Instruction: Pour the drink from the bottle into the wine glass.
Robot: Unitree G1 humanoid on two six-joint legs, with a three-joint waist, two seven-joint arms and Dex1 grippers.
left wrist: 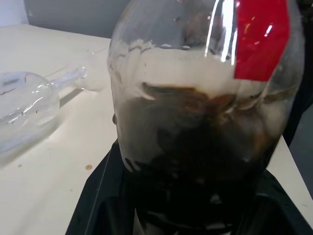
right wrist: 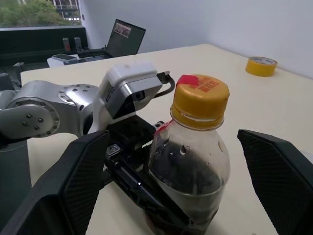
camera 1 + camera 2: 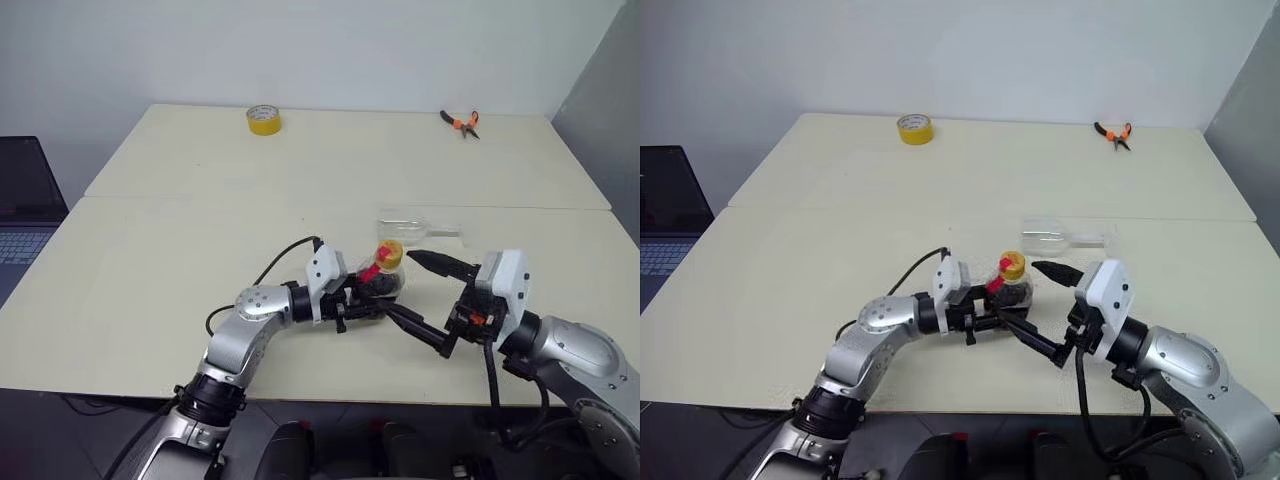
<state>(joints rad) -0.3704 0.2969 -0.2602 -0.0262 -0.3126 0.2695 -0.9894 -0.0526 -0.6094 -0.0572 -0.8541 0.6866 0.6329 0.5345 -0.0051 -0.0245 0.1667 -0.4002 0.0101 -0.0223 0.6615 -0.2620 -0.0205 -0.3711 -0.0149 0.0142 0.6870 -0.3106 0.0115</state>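
Left gripper [image 3: 368,297] pinches the stubby yellow-capped clear plastic bottle [image 3: 382,272] upright, between the right gripper's [image 3: 427,304] spread black fingers.

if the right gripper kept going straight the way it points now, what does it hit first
Most likely the bottle, held upright in the left gripper. The right gripper stands open with its fingers on either side of the yellow cap, so the bottle would pass between them. How far apart they are is hard to judge.

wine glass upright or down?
Down. The wine glass lies on its side on the table, stem level, behind the bottle.
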